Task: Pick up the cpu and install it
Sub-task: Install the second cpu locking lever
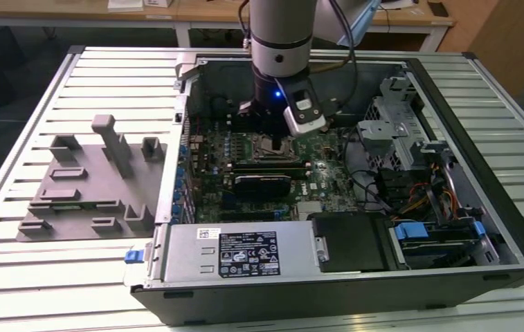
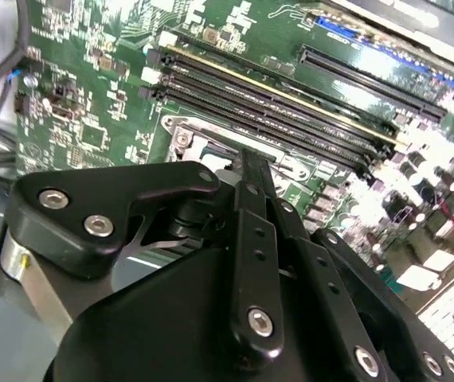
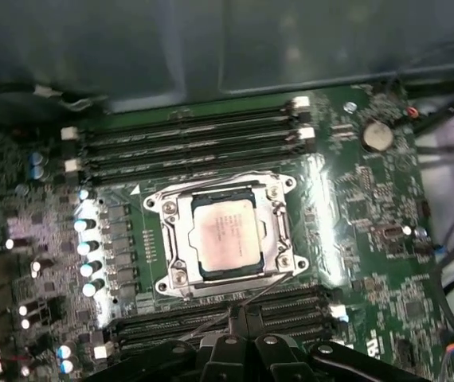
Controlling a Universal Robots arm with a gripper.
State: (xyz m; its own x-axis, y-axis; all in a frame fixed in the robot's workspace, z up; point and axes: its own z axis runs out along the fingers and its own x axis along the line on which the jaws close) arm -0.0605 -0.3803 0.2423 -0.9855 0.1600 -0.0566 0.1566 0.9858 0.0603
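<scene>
The computer case [image 1: 354,263] lies open on its side on the slatted table [image 1: 21,263], with a grey fixture block [image 1: 86,187] beside it at the exterior view's left. My arm [image 1: 280,34] reaches down into the case over the motherboard [image 1: 322,187].

In the first wrist view the motherboard fills the floor of the case, with memory slots [image 3: 187,143] on one side of the socket frame [image 3: 225,235] and further slots on the other. The cpu [image 3: 225,236] sits flat inside that frame, silver top upward, edges square to the frame and no corner raised that I can see. I judge it already seated, or very nearly so.

My gripper [image 3: 239,318] hangs just above the board beside the socket, near the frame's edge. Its linkage shows in both wrist views, and the gripper is closed. Nothing visible suggests it holds anything.

To do this step well, I judge the chip must lie level in the frame with no tilt; any sideways drag risks the contacts beneath. Movement near the socket should be vertical and slow, clear of the memory slots.
</scene>
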